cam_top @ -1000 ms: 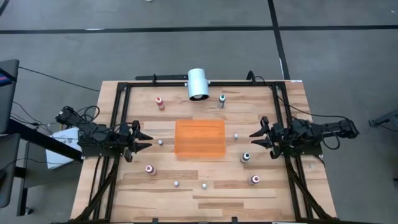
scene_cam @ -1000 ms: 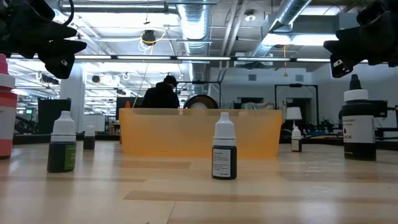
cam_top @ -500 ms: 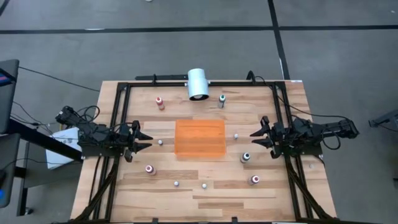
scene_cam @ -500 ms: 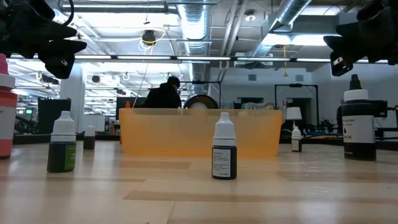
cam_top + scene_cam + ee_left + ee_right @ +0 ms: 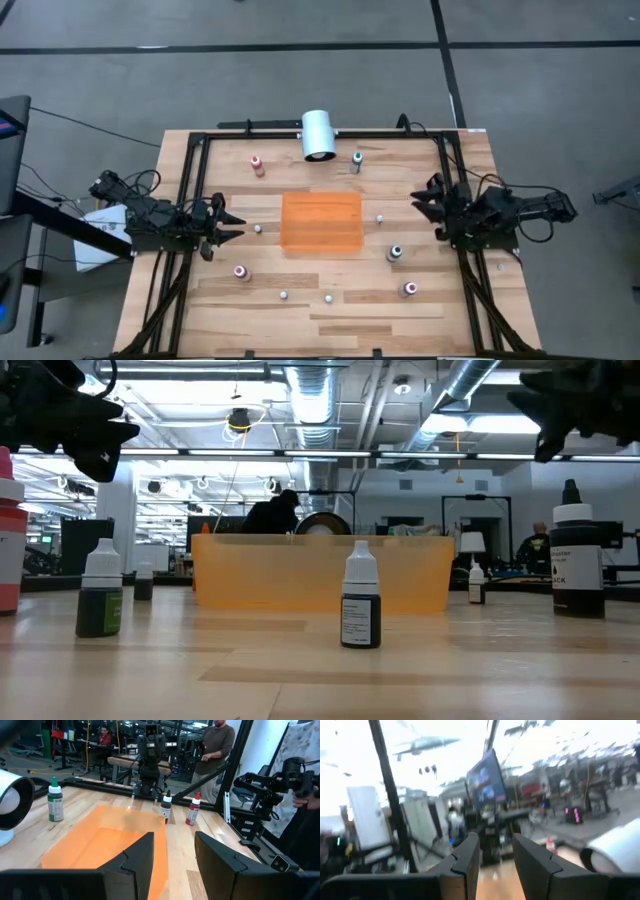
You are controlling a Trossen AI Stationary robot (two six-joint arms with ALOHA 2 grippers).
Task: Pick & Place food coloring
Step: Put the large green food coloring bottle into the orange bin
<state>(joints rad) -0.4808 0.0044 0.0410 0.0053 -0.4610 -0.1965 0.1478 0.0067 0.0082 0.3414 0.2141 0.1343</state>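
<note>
right gripper (image 5: 432,194) fingers apart, empty; left gripper (image 5: 228,222) likewise. drop straight over dark bottle (image 5: 395,253) below-inboard of fingertips; centre cap btwn fingers.

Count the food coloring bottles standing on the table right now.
9: red bottle far-left, green bottle by the white cylinder, dark bottle right of the orange tray, two pink bottles near, four small white-capped dropper bottles.

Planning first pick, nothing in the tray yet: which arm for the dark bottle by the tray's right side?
Right. Its gripper is open, empty and on that side; the dark bottle stands upright near it. The left gripper is across the tray.
</note>
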